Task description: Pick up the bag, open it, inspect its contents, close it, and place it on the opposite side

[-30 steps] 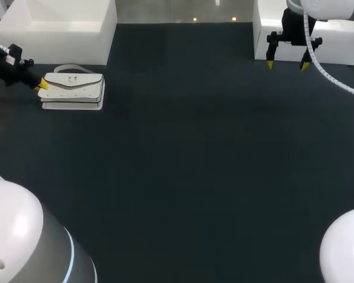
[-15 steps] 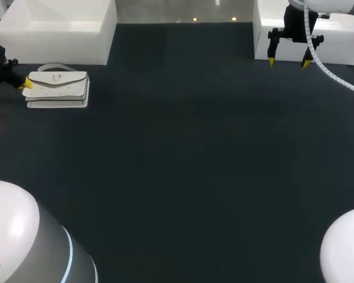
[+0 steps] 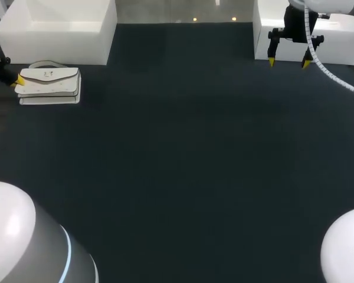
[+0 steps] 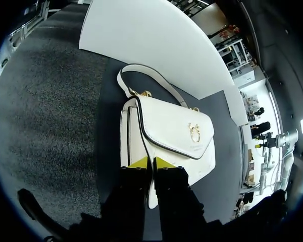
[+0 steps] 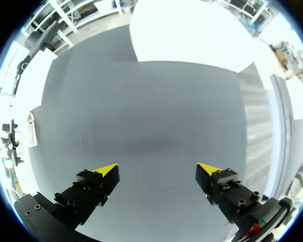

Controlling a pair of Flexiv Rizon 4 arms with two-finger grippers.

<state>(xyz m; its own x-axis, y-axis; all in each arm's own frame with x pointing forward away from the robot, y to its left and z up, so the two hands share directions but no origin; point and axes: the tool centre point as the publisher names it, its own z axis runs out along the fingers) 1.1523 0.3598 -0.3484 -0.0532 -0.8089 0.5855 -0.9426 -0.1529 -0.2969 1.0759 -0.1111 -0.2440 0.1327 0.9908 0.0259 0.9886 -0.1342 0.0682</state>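
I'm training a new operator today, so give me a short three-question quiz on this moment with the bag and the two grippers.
1. True or false: the right gripper hangs open, holding nothing.
2. What grips the bag? A) the left gripper B) the right gripper C) nothing
3. Fill in: the bag's flap lies ___.
Key: 1 true; 2 A; 3 closed.

Soft overhead light leaves the dark desk (image 3: 183,153) dim and matte (shadows faint); the white handbag (image 4: 166,136) stands out bright, and the far-left white box (image 3: 56,29) and far-right white box (image 3: 342,35) glare, nearly featureless.
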